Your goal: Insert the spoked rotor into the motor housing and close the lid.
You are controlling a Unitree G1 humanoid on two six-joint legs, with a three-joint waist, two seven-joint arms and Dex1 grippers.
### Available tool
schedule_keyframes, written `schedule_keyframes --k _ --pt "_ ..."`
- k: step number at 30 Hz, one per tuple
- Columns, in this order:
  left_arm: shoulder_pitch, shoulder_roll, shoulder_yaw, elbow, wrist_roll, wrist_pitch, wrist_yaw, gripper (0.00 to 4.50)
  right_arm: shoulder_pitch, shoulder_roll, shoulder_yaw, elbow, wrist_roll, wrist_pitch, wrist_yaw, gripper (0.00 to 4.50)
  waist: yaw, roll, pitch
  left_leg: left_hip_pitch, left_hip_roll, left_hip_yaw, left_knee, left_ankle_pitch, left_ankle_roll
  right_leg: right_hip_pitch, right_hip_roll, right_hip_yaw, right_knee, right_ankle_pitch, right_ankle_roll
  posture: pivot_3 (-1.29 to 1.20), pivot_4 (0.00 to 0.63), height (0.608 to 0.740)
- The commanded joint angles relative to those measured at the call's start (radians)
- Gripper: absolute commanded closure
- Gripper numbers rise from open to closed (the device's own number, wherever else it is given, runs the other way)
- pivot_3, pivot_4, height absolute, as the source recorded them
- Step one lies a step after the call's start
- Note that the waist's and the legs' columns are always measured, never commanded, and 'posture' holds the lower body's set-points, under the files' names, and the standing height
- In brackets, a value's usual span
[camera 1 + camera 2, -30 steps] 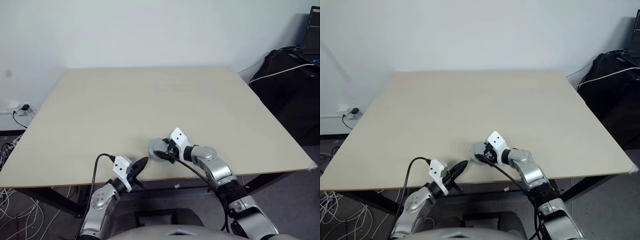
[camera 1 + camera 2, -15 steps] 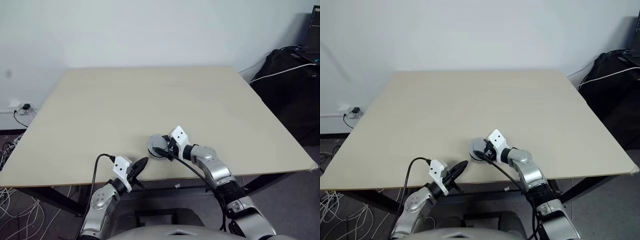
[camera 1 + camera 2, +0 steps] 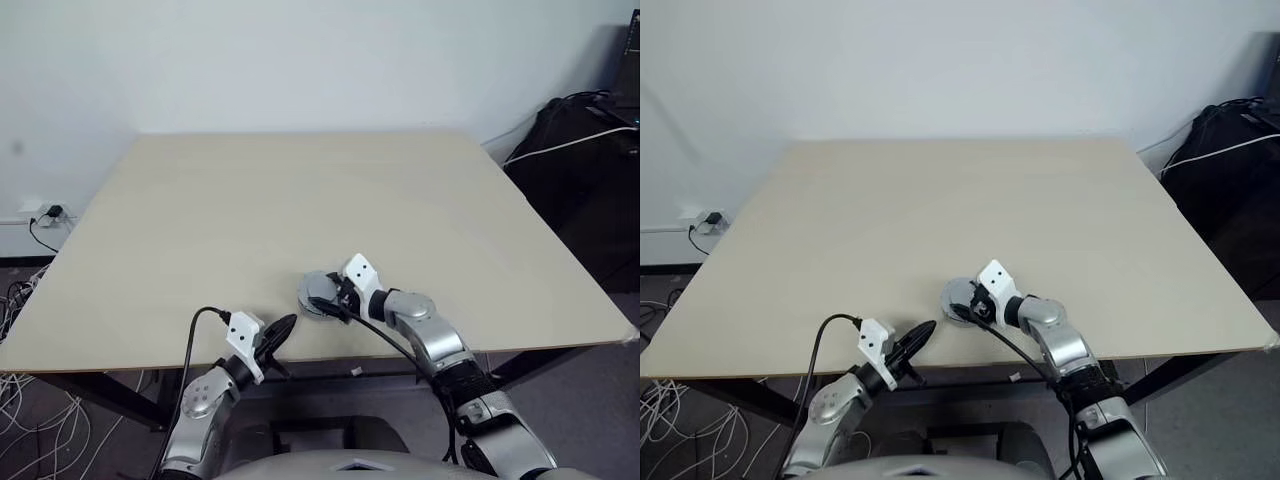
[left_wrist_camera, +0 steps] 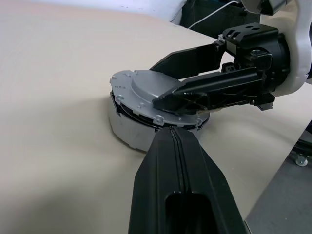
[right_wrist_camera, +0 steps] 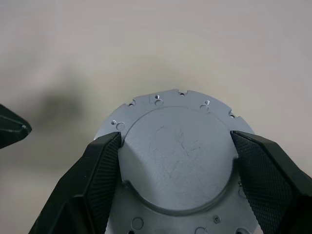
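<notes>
The lid (image 5: 176,156) is placed on the motor housing (image 4: 127,132), near the front edge of the table (image 3: 300,200), between both arms.

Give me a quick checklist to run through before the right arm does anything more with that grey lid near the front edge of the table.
1. The lid sits on the motor housing: ok, though a dark gap shows along one side.
2. Lid fully seated: cannot tell.
3. Right gripper fingers flank the lid's raised centre: ok.
4. Fingers pressing firmly on it: cannot tell.
5. Left gripper shut, its tip close beside the housing: ok, touching or not cannot tell.
6. Spoked rotor inside: cannot tell, the lid covers it.
</notes>
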Motion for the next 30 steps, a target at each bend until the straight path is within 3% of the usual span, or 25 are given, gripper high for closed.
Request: schedule_keyframes --k 1,30 --pt "-0.011 -0.004 0.007 -0.01 -0.014 -0.02 -0.005 4.5 -0.03 -0.006 -0.011 -0.012 -0.003 0.009 0.003 1.21 0.0 0.0 0.0 0.0 0.0 0.0 0.0 0.0 0.0 0.0 0.0 0.0 0.0 0.0 0.0 0.0 0.0 0.74" --pt "-0.009 -0.006 0.013 0.024 -0.017 -0.05 -0.009 4.5 -0.035 -0.031 0.022 0.006 -0.056 0.006 0.008 1.21 0.0 0.0 0.0 0.001 0.0 0.0 0.0 0.0 0.0 0.001 0.0 0.0 0.0 0.0 0.0 0.0 0.0 0.74"
